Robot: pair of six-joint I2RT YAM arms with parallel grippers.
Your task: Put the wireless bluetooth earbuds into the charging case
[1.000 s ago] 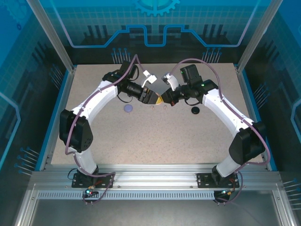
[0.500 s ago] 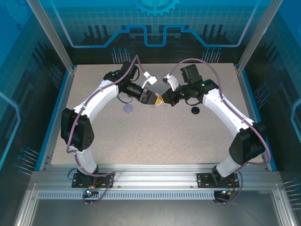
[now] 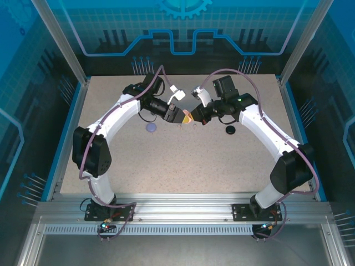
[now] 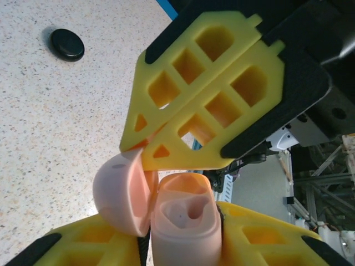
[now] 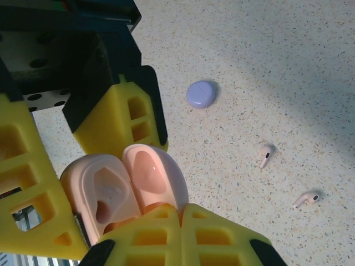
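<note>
Pink charging case is open, clamped in the left gripper. The right gripper, jaws together, touches its lid. Two pink earbuds lie on the table, none inserted yet.

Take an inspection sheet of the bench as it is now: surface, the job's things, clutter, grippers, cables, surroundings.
Surface: speckled beige tabletop, no spills seen.
Job's things: pink case open, lid up; two pink earbuds lying loose on the tabletop, not yet in the case.
Clutter: purple case and black case, both closed, lying apart on the tabletop.
Grippers: left gripper closed on the pink case; right gripper shut, holding nothing, tips beside the open lid.
Cables: purple cable along each arm, away from the case.
Surroundings: aluminium frame, blue panels; nothing else seen.
</note>
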